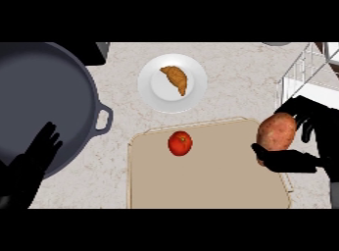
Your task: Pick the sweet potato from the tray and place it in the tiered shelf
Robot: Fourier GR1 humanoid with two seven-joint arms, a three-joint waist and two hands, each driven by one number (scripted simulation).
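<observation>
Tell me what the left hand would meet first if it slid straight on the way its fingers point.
The left hand rests open at the lower left, fingers pointing up and slightly right. Along that line it already overlaps the dark pan, so the pan's rim comes first, though the hand's height above it is unclear.

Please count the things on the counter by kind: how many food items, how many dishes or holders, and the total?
Food: 3 (sweet potato held in the right hand, tomato, croissant)
Dishes and holders: 4 (tray, plate, pan, tiered shelf)
Total: 7
The left hand rests open at the lower left.
</observation>
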